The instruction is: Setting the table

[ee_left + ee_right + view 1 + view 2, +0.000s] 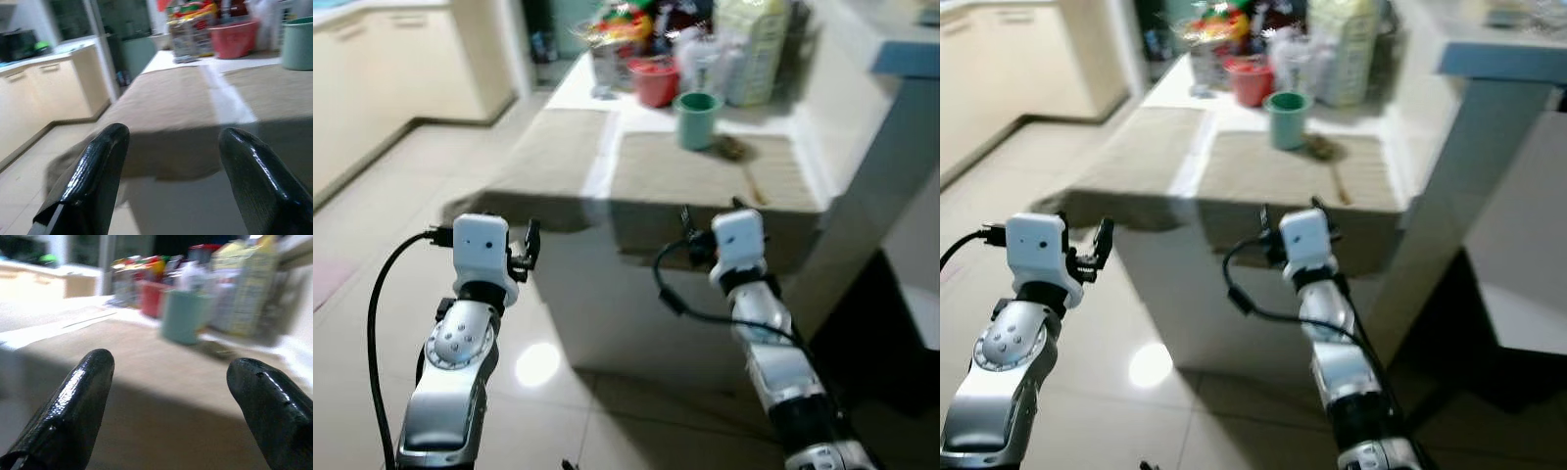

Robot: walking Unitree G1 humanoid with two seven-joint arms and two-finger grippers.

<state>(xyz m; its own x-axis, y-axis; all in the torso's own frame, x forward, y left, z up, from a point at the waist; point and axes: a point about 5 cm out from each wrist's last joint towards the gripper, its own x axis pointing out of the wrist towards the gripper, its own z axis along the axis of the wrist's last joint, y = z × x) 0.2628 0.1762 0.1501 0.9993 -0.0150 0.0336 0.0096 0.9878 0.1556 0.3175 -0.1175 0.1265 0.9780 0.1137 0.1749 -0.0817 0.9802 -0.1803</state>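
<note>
A white table (607,157) stands ahead with two tan placemats side by side, the left placemat (548,152) and the right placemat (705,176), both hanging over the near edge. A green cup (698,117) stands upright at the far end of the right placemat, with a small brown object (734,149) beside it. My left gripper (171,142) is open and holds nothing, short of the left placemat's near edge. My right gripper (171,367) is open too, at the near edge of the right placemat and pointing toward the green cup (186,316).
A red tub (654,83), bags and bottles (744,44) crowd the table's far end. A white counter post (881,157) rises close on the right, with a dark gap (886,333) beneath. Cream cabinets (382,69) line the left; tiled floor (372,225) lies between.
</note>
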